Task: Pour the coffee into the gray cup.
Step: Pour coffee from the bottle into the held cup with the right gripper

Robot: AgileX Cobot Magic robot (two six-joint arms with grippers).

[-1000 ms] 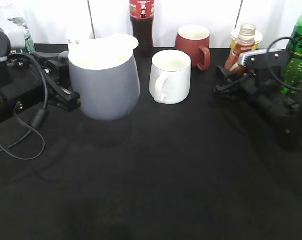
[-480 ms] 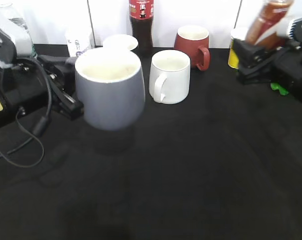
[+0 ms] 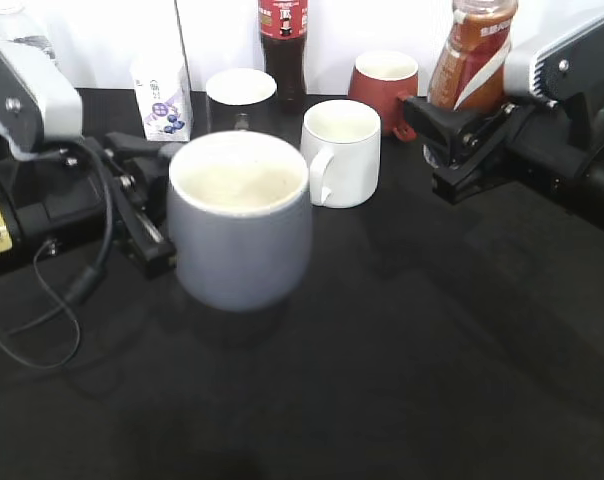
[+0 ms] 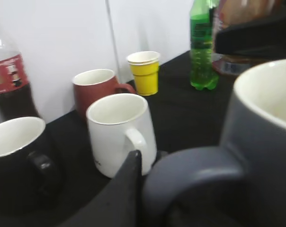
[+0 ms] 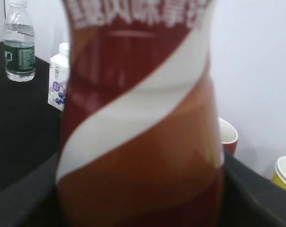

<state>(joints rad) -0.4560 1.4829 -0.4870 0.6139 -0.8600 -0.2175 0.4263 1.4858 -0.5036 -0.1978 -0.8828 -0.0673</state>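
Note:
The gray cup (image 3: 240, 225), blue-gray with a cream inside, is upright at the left-centre and seems to hang a little above the black table. My left gripper (image 3: 162, 205) is shut on its handle, which shows in the left wrist view (image 4: 195, 172) beside one black finger (image 4: 129, 189). The coffee (image 3: 472, 55) is a brown bottle with a red and white label, upright in the air at the back right. My right gripper (image 3: 437, 150) is shut on its lower body. The bottle fills the right wrist view (image 5: 138, 123). Bottle and cup are apart.
A white mug (image 3: 340, 152), a red mug (image 3: 385, 78), a black mug (image 3: 239, 98), a cola bottle (image 3: 284, 40) and a small carton (image 3: 160, 95) stand behind the gray cup. A yellow cup (image 4: 144, 71) and a green bottle (image 4: 202, 47) stand at the far right.
My left gripper has brought the gray cup forward and toward the middle. My right gripper has lifted the coffee off the table and carried it left, toward the mugs.

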